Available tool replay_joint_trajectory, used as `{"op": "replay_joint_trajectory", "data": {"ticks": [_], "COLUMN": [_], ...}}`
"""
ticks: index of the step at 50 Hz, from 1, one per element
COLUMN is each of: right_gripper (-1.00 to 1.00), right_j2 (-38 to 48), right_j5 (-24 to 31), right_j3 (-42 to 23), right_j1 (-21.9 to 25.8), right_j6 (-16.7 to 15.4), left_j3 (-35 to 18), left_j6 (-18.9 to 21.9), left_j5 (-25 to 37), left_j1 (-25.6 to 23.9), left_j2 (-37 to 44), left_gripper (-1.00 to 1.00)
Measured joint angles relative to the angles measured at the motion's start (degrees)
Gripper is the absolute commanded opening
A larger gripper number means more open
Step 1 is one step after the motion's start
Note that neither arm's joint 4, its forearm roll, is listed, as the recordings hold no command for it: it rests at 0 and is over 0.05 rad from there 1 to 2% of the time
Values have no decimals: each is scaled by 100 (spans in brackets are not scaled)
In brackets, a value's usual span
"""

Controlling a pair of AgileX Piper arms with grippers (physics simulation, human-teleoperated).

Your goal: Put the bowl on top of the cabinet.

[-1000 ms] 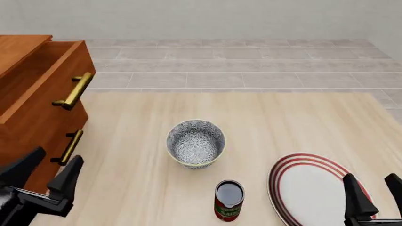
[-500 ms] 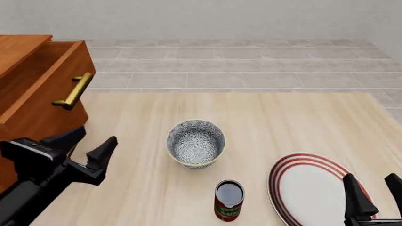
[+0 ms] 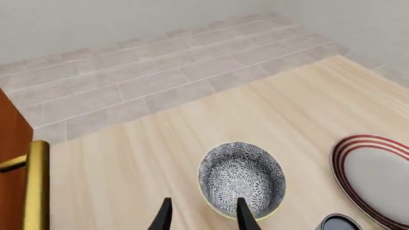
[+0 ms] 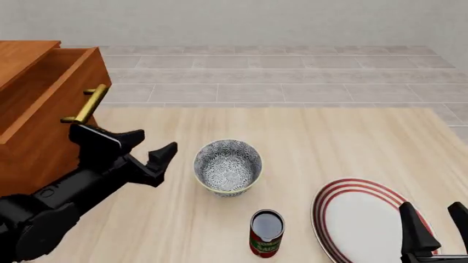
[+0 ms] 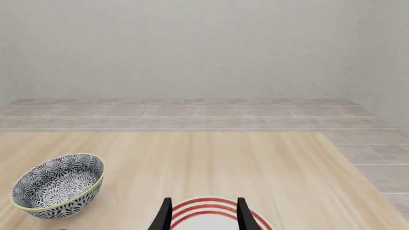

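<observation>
- The bowl (image 4: 228, 166) is sitting upright on the table (image 4: 307, 137), near the middle, with nothing being held in it.
- The left gripper (image 4: 150, 145) is being held wide open just beside the bowl, on its left, and nothing is being gripped.
- In the left wrist view, the bowl (image 3: 242, 178) is being seen just past the two fingertips (image 3: 243, 213).
- The cabinet (image 4: 40, 115) is standing at the far left, behind the left arm, with its gold handle (image 4: 85, 106) showing.
- The right gripper (image 4: 435, 226) is being held open low over the plate (image 4: 358, 216) with red rings, well apart from the bowl.
- A can (image 4: 266, 233) is standing between the bowl and the plate, nearer the front.
</observation>
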Motion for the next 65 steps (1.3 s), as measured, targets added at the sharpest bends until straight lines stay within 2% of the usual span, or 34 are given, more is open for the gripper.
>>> {"op": "replay_joint_trajectory", "data": {"ticks": [15,39,65], "right_gripper": [100,100,100], "right_j2": [0,0,0], "right_j5": [0,0,0], "right_j3": [0,0,0], "right_j1": [0,0,0], "right_j6": [0,0,0], "left_j3": [-551,-1485,-1868], "left_j6": [-59,-386,-405], "left_j5": [200,441,504], "left_j1": [-98,166,48], "left_j2": [625,1916,2721], "left_gripper": [100,100,100]}}
